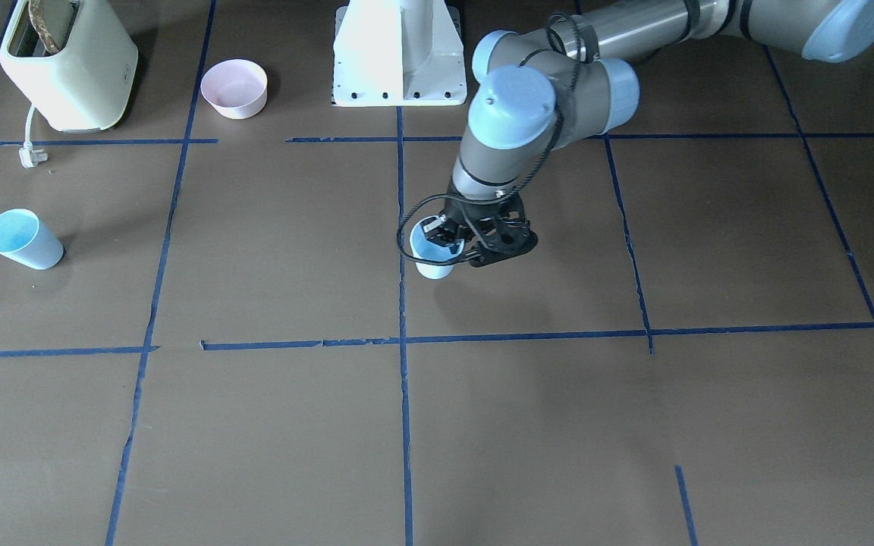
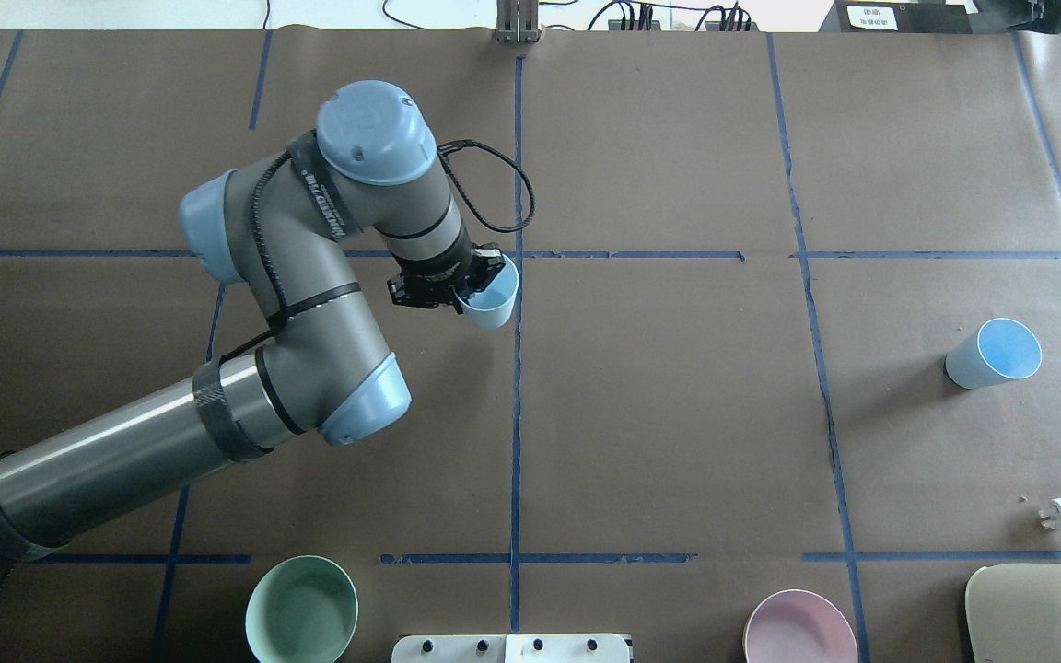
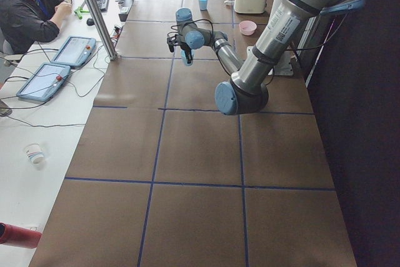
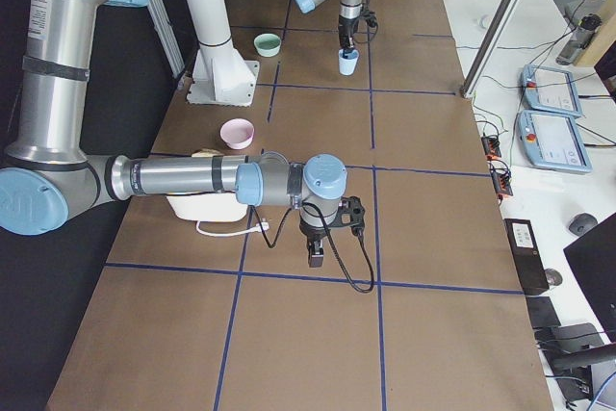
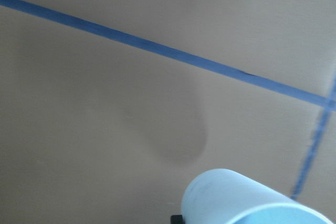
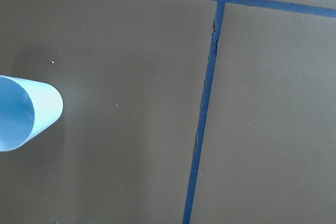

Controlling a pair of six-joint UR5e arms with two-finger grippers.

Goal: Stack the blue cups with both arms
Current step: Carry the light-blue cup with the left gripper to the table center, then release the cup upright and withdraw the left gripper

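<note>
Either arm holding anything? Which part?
The left gripper holds a blue cup by its rim. The right gripper holds nothing; the other blue cup sits free.

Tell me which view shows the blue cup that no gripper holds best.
Overhead exterior: the free blue cup stands whole, upright and unobstructed, its inside visible. Exterior front-facing shows it whole too, near the picture's left edge. Exterior left shows it tiny and far; the right wrist-mounted view cuts it off at the edge.
</note>
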